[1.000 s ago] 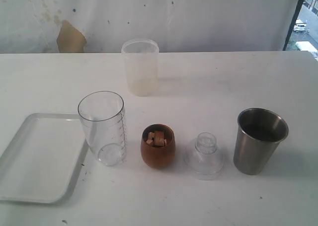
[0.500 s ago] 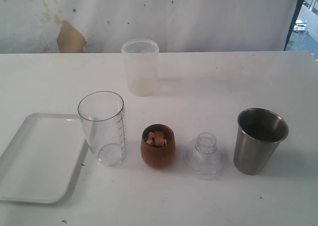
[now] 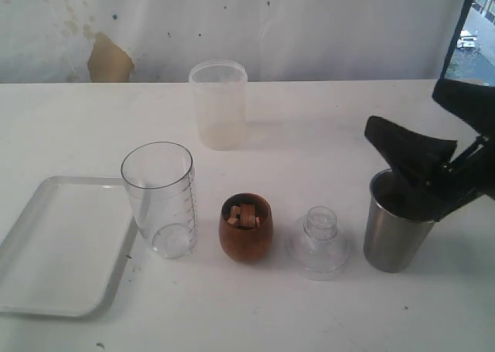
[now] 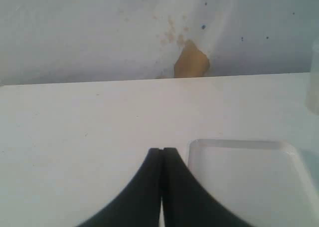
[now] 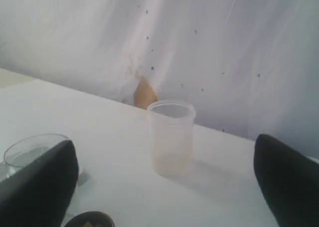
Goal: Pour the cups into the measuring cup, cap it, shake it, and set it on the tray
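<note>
The clear measuring cup (image 3: 158,199) stands upright beside the white tray (image 3: 54,247). To its right sit the brown wooden cup (image 3: 245,227), with pieces inside, and the steel cup (image 3: 398,232). The frosted tumbler (image 3: 219,104) stands farther back. My right gripper (image 3: 404,111) reaches in from the right above the steel cup, open and empty, covering part of that cup's rim. In the right wrist view its fingers (image 5: 40,187) stand wide apart, facing the frosted tumbler (image 5: 171,137), with the measuring cup (image 5: 30,152) beside one finger. My left gripper (image 4: 162,152) is shut and empty, raised near the tray (image 4: 249,182).
A clear domed lid (image 3: 319,244) rests on the table between the wooden cup and the steel cup. A white cloth wall (image 3: 309,27) with a brown patch (image 3: 110,58) backs the table. The left arm is outside the exterior view.
My right gripper has come into the exterior view from the right and now hangs over the steel cup. The cups, lid and tray have not moved.
</note>
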`<control>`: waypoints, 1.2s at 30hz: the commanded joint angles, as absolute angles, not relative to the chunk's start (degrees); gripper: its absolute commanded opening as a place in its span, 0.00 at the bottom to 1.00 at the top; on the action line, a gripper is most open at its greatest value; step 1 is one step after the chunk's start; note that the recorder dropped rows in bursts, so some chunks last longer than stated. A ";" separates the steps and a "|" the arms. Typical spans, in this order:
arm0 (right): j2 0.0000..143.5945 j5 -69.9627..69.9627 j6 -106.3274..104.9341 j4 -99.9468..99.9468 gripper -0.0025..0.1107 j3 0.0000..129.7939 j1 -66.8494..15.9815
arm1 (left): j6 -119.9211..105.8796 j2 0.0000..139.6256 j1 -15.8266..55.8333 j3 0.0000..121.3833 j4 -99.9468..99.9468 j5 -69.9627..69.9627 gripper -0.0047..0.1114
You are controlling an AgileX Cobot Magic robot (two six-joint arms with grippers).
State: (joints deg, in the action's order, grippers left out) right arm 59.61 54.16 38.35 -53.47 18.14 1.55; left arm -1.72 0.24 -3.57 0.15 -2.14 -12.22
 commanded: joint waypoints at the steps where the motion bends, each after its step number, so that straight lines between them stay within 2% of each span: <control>1: 65.66 58.38 37.67 -56.78 0.80 20.28 0.85 | -1.73 0.00 -3.31 0.00 -1.77 -11.94 0.04; 6: 68.25 53.67 37.67 -57.17 0.80 23.45 -6.15 | -1.73 0.00 -3.31 0.00 -1.77 -11.94 0.04; 12: 70.99 41.20 37.67 -56.51 0.80 27.09 -17.43 | -1.73 0.00 -3.31 0.00 -1.77 -11.94 0.04; 16: 73.86 39.57 37.52 -55.21 0.80 27.37 -22.48 | -1.73 0.00 -3.31 0.00 -1.77 -11.94 0.04; 29: 91.18 44.35 22.55 -40.79 0.80 27.59 -28.67 | -1.73 0.00 -3.31 0.00 -1.77 -11.94 0.04; 36: 91.66 45.99 22.23 -40.86 0.80 27.59 -28.67 | -1.73 0.00 -3.31 0.00 -1.77 -11.94 0.04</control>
